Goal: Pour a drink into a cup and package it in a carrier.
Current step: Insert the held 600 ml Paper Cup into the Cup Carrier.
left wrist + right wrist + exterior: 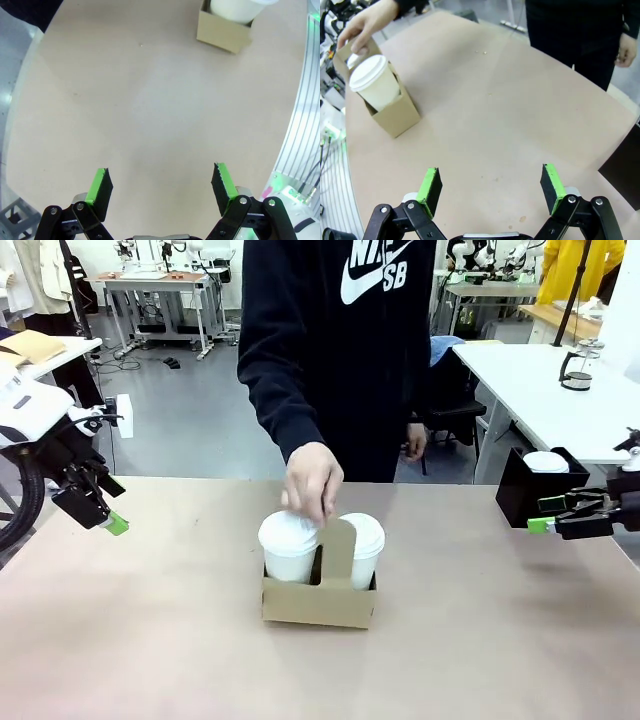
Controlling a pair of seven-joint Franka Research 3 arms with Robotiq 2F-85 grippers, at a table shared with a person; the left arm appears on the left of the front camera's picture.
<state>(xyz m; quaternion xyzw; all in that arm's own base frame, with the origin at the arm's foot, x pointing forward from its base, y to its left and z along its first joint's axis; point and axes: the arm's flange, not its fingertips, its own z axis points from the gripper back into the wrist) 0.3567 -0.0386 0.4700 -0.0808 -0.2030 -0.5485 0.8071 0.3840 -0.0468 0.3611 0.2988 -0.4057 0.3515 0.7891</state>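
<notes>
While a person's hand (313, 480) gripped the handle panel of the carrier (320, 597) at mid-table, two lidded cups (289, 547) sat in its slots. Left gripper (103, 516) hung well left of the carrier, jaws spread, empty. Right gripper (548, 516) hung well right of it, jaws likewise spread, just beside a black box (527, 490).

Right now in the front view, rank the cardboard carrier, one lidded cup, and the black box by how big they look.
1. cardboard carrier
2. black box
3. lidded cup
</notes>
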